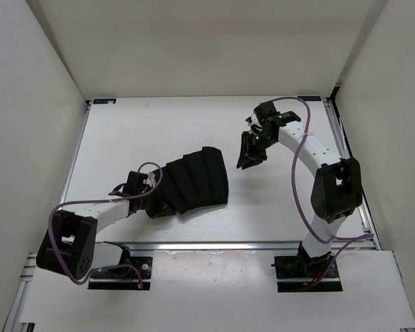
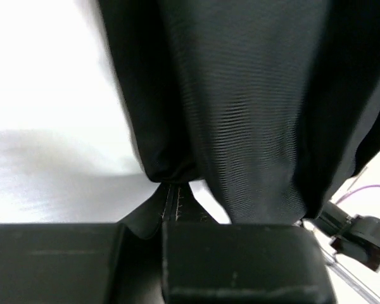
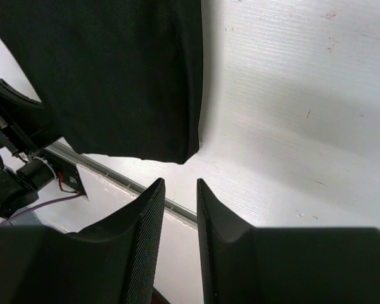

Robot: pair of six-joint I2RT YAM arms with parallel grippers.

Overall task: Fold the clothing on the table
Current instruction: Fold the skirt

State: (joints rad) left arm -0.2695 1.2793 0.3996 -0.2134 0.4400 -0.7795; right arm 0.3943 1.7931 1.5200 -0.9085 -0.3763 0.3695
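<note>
Right claw parted, empty — clothing near.

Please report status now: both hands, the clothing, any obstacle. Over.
Left hand shut on the clothing, at its left edge. Right hand slightly open, empty, beside its right edge. Clothing bunched on the table. No obstacle seen.

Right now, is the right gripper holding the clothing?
No, the right gripper is empty, and the clothing lies apart from it.

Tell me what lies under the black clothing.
Only the white table shows around the clothing, which lies on it. The left gripper is shut on its near edge. Anything beneath the fabric is covered.
</note>
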